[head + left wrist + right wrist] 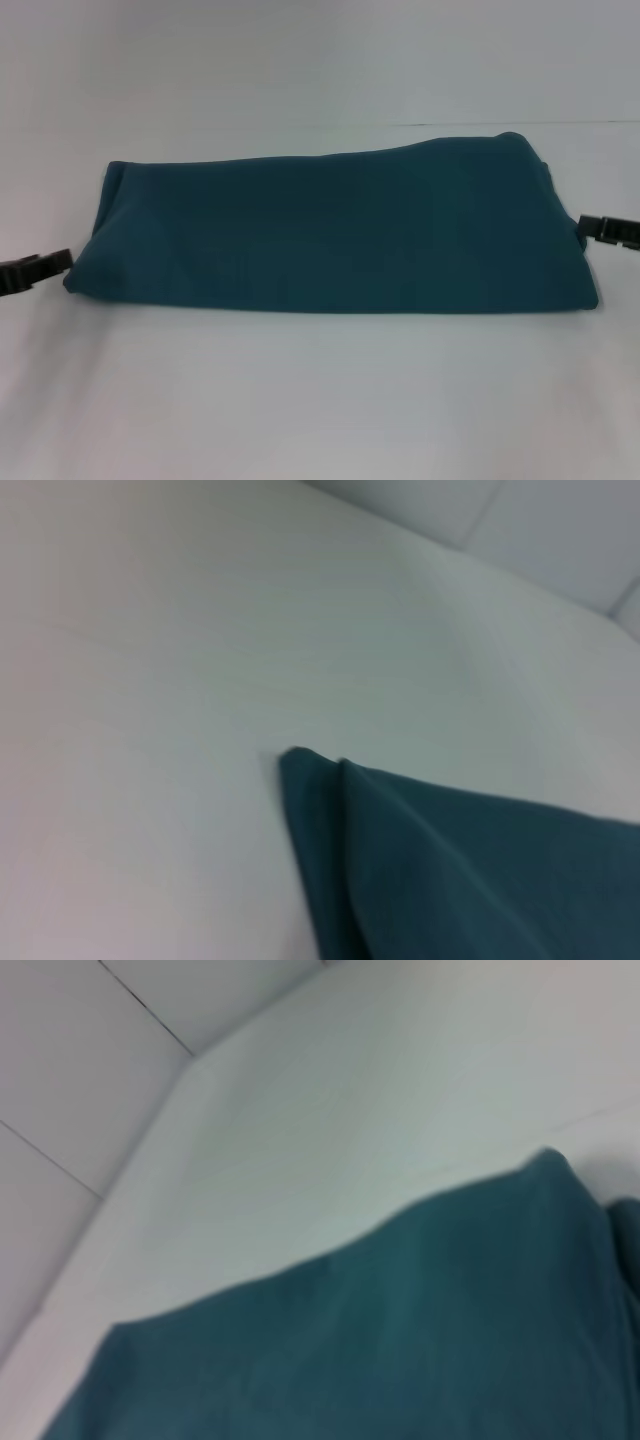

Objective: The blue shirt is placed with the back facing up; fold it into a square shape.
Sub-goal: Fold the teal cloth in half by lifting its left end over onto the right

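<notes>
While folded, blue shirt (330, 230) lies flat.

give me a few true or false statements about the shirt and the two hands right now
1. The blue shirt lies folded into a long band across the table. True.
2. White lettering shows on the shirt's upper side. False: only plain teal cloth shows in all views.
3. The left hand is at the shirt's left end, low by the table. True.
4. The right hand hangs high above the shirt's middle. False: it is at the shirt's right end.
5. The shirt is already a square. False: it is far wider than deep.
</notes>
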`<action>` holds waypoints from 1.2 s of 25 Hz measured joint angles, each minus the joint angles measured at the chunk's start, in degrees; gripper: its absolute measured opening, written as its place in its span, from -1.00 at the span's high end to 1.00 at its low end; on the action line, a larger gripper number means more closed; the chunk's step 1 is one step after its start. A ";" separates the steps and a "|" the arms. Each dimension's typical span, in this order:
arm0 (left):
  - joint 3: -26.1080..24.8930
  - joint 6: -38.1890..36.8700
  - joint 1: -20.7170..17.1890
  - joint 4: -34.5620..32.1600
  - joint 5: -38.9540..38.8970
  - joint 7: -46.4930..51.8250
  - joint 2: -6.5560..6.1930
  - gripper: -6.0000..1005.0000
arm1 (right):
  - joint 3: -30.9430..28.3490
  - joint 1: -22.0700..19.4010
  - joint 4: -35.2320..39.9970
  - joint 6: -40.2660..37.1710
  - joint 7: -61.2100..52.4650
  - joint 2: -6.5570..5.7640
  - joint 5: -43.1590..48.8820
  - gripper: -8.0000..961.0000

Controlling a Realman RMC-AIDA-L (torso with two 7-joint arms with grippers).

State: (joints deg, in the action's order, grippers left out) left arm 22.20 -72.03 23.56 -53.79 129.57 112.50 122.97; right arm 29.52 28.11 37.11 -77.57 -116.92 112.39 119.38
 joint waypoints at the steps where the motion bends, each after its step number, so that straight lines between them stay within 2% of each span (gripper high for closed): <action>1: -1.41 -0.28 -0.11 0.12 -0.16 0.33 -0.08 0.38 | -0.01 -0.11 0.00 -0.35 0.58 -0.09 -0.85 0.14; 6: -4.27 -2.69 -0.68 1.19 -0.08 1.83 -0.37 0.04 | -0.01 0.52 0.00 -0.49 1.16 -0.17 -2.03 -0.18; 8: -4.42 -4.03 -0.86 1.24 0.21 2.51 -0.37 -0.38 | 0.08 1.00 0.00 -0.60 1.11 -0.20 -2.09 -0.30; 14: -3.98 -8.14 -0.90 1.51 0.41 5.77 -0.37 -0.64 | 0.53 2.44 -0.02 -0.53 0.68 -0.80 -1.93 -0.79; 27: -0.06 -5.27 0.88 2.52 4.11 11.78 -0.48 -0.65 | 0.09 2.92 -0.02 -0.46 0.34 -1.59 -2.17 -0.79; 30: 0.56 -3.33 1.98 4.64 4.76 11.98 -0.92 -0.65 | 0.06 2.93 -0.02 -0.42 -0.05 -1.75 -2.22 -0.79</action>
State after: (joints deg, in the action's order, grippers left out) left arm 22.76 -75.36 25.54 -49.15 134.34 124.49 122.06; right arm 29.58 31.04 37.09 -77.98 -116.97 110.64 117.16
